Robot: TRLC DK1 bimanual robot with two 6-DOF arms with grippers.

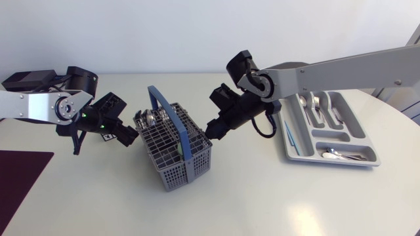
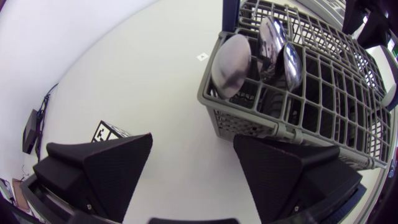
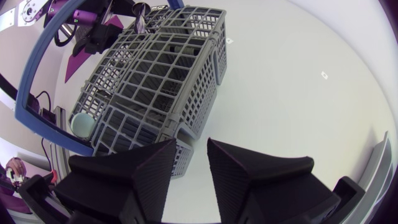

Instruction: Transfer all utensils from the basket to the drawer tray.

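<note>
We counted one basket (image 1: 177,172) and one drawer tray (image 1: 292,155). In the basket we counted three spoons (image 2: 231,65). We counted one dark mat (image 1: 20,177) on the table (image 1: 249,196). The utensils (image 1: 315,105) in the tray overlapped and could not be counted.

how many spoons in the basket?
3 spoons, bowls up, together in the basket corner compartment ahead of the left gripper. More may be hidden lower.

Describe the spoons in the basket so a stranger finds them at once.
Find the grey mesh basket with the blue handle, mid-table. In its corner nearest the left arm, shiny spoons stick up, bowls uppermost, the only bright metal above its rim.
</note>
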